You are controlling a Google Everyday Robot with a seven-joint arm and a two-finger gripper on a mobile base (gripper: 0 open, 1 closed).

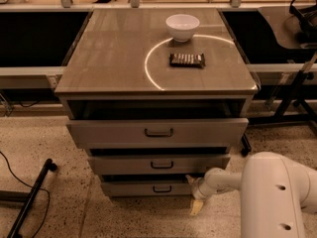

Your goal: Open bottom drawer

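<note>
I saw the hand [196, 208] low by the floor, just beside the right end of the bottom drawer [143, 188] and clear of its dark handle [162, 188]. I could tell the hand was spread. That drawer sat lowest in the desk [99, 63], beneath the middle drawer [124, 164]. A white bowl [182, 26] and a dark packet [187, 59] rested on top.

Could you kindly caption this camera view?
Robot hand low near the floor beside the bottom drawer, its handle ungrasped.
</note>
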